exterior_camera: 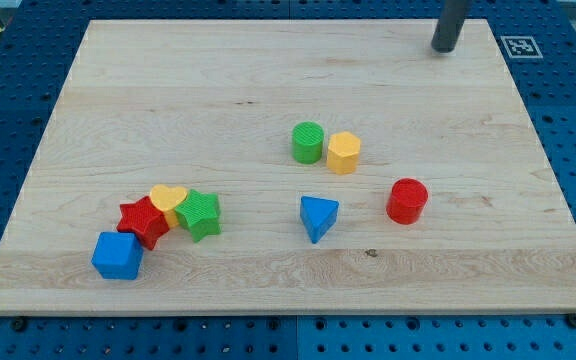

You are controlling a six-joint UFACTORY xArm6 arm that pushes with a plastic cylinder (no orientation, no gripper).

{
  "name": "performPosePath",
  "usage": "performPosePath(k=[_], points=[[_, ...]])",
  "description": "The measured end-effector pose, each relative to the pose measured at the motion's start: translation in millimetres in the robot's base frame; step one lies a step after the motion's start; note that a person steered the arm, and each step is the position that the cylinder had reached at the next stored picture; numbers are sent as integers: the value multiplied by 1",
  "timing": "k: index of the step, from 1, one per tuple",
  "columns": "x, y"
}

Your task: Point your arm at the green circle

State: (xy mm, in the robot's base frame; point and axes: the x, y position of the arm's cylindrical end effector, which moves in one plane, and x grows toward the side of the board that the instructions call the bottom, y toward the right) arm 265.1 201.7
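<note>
The green circle [308, 142] is a short green cylinder near the middle of the wooden board [168, 100]. A yellow hexagon [343, 152] touches it on the view's right. My tip [444, 47] is at the view's top right, far above and to the right of the green circle, with bare board between them.
A red cylinder [407, 200] and a blue triangle [318, 216] lie below the green circle. At the lower left a cluster holds a green star [200, 214], a yellow heart [168, 198], a red star [144, 221] and a blue block [118, 255]. A marker tag [519, 46] sits at the top right corner.
</note>
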Motion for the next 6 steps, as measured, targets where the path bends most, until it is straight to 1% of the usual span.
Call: performPosePath(k=[1,2,3,4,6], points=[[31,-35],[62,-52],[85,-56],[104,-73],[126,-139]])
